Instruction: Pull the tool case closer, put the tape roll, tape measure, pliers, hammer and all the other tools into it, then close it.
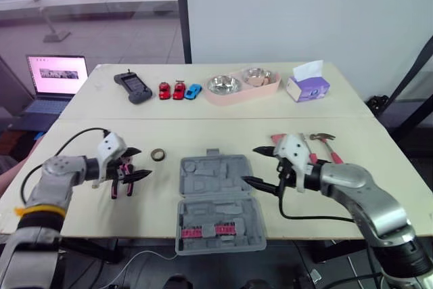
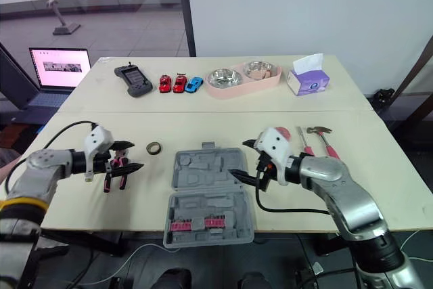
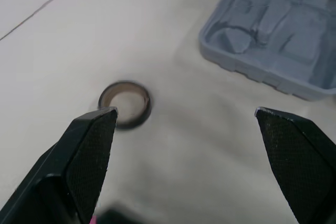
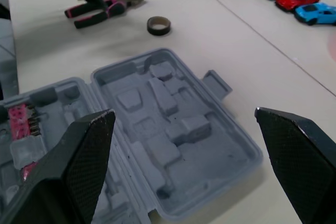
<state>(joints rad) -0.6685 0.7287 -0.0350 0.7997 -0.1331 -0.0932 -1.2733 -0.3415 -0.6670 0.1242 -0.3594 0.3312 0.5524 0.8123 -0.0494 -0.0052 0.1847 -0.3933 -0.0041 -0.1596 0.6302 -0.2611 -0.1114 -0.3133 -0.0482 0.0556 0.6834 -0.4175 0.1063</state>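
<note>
A: What could go wrong from here?

B: The left gripper [image 1: 143, 162] hangs spread wide and empty. The pink-and-black-handled pliers [image 4: 107, 9] lie right under it, and the small dark ring of tape roll [image 3: 131, 124] sits just ahead of its fingertips. The roll is low and thin, so an off-centre pinch would likely skid it along the cream worktop [image 1: 379, 167] rather than lift it. The pliers are close enough that a finger could nudge them too.

A: And the other side?

B: The right gripper [image 1: 250, 166] is also released and holds nothing. Its lower finger is over the rim of the open grey moulded plastic tool case [image 4: 173, 124], which lies between the two grippers; it does not touch the rim. The case's front half seems to reach the worktop's near edge, so another tug toward the robot might tip it off. The recesses are shaped, and a tool dropped into the wrong one would probably keep the lid from shutting.

A: Anything hard to make out?

B: The pink-handled claw hammer [image 2: 323, 139] lies just beyond the right gripper, on its outer side. A slimmer pink-handled tool beside it cannot be identified. Something red peeks out behind that gripper's wrist, and it is unclear whether that is the tape measure. The pink items in the case's front half are too small to name, and the left wrist view cuts off the pliers almost wholly.
</note>
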